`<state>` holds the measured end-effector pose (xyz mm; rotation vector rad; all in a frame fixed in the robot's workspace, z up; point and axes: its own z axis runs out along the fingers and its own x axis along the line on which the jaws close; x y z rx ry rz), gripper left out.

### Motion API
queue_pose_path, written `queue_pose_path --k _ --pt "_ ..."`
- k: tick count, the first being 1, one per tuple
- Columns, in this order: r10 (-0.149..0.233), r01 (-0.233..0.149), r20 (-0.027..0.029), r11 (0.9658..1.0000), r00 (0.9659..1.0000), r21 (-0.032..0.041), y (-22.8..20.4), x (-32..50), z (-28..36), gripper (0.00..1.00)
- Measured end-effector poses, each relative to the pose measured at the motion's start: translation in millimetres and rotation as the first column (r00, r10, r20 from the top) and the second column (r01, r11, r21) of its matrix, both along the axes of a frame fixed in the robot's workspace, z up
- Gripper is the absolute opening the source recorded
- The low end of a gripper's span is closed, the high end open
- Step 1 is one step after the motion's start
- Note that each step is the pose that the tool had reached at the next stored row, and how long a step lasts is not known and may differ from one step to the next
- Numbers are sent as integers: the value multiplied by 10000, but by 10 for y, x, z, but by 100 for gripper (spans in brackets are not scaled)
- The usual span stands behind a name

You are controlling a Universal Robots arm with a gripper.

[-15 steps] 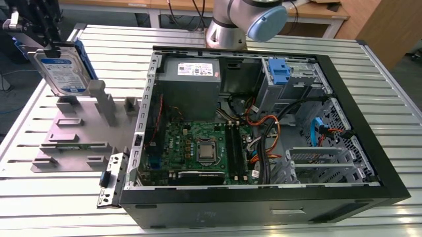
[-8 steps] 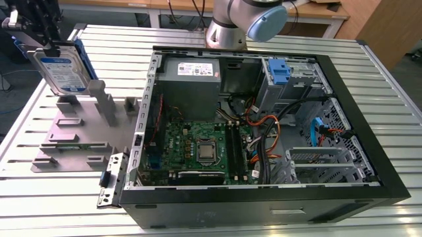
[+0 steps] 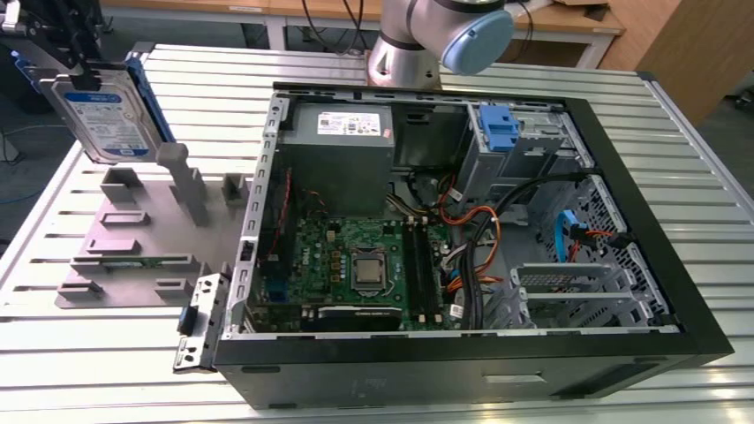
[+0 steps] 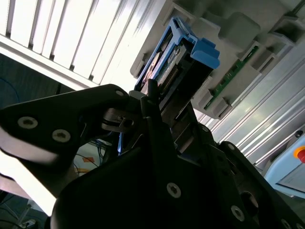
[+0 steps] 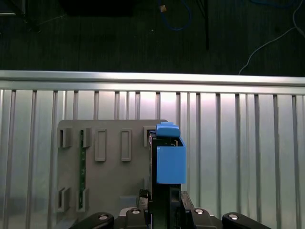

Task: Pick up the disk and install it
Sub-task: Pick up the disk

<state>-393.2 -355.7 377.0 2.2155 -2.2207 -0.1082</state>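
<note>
Since the claw (image 3: 83,78) pinches the disk (image 3: 109,124) by its top end only, hanging upright outside the computer case (image 3: 471,371) off its exterior-view-left wall, slip or swing looks possible. Deeper inside the case, loose cables (image 3: 478,256) could snag the rails.

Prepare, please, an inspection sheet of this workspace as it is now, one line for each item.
Surface: slatted metal table, carrying a grey fixture plate and an open computer case.
Job's things: the disk hangs in the air above the fixture plate.
Clutter: a green circuit board in the fixture plate; a metal bracket beside the case.
Grippers: the gripper is shut on the disk.
Cables: orange and black cables inside the case.
Surroundings: wooden desks behind the table.
</note>
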Motion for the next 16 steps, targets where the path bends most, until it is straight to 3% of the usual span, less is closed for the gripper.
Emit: queue_pose_path --k 16 --pt "1 -1 -4 10000 10000 -2 0 1 52 35"
